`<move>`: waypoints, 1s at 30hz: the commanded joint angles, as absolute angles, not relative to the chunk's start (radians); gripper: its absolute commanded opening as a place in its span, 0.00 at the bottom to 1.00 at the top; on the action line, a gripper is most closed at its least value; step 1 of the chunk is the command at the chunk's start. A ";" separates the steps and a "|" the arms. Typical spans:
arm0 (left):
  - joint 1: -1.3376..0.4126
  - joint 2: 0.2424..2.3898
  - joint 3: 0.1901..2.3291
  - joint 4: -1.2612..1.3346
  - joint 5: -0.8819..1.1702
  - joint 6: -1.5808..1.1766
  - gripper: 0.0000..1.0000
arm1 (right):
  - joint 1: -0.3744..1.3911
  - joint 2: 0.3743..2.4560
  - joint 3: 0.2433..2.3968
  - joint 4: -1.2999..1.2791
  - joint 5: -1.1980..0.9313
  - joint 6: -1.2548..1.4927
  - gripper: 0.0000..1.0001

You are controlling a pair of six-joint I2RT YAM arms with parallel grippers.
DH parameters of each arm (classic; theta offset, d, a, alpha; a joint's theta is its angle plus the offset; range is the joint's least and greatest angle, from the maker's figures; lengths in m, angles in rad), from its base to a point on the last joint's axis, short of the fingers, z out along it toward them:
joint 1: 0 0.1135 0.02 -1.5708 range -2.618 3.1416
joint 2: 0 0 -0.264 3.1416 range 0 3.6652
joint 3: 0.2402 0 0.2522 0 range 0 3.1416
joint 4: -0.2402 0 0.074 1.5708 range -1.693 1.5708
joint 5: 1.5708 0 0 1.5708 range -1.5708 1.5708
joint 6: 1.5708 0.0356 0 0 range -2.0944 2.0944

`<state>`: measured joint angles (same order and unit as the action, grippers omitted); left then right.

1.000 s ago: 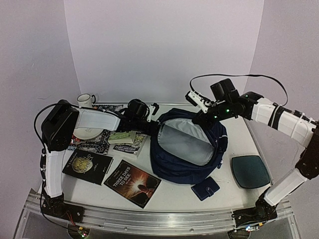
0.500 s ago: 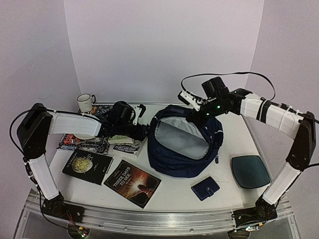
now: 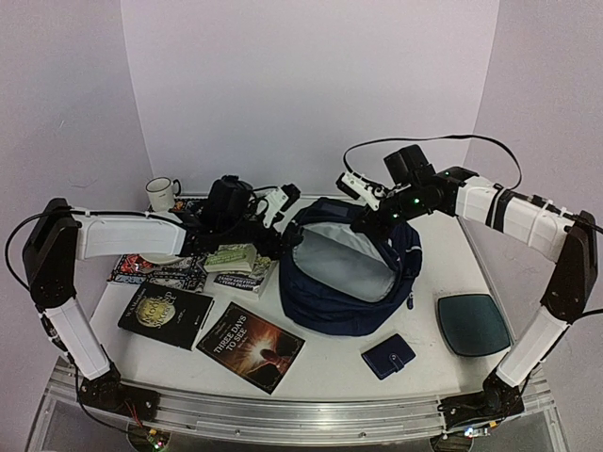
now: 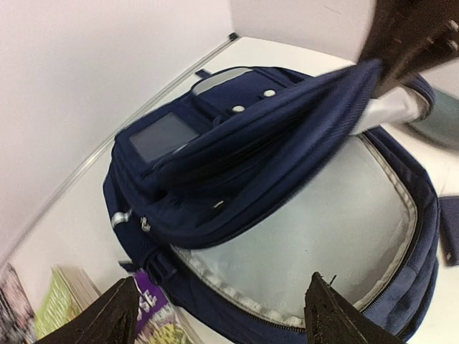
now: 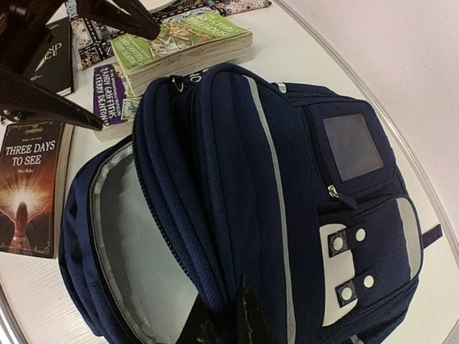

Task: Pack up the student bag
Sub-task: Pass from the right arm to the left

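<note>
A robotics lab: plain lilac backdrop, aluminium-railed table.

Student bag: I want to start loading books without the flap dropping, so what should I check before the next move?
1. student bag mouth open, grey lining showing: ok.
2. right pincer shut on the raised flap: ok.
3. left pincer open and empty: ok.
4. green paperback in plain sight beside the bag: ok.
5. Grip on the flap firm enough to hold while loading: cannot tell.
</note>
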<state>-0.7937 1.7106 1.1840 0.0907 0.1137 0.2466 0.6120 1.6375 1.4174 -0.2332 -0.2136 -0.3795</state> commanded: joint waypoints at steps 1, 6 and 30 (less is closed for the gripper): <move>-0.836 1.752 1.279 0.152 0.142 0.497 0.81 | 0.615 1.584 1.441 -0.184 -0.301 -0.391 0.00; -0.846 1.812 1.356 0.155 0.127 0.625 0.79 | 0.615 1.585 1.442 -0.188 -0.334 -0.378 0.00; -0.881 1.909 1.549 0.158 -0.128 0.496 0.00 | 0.615 1.422 1.357 -0.234 -0.103 0.007 0.58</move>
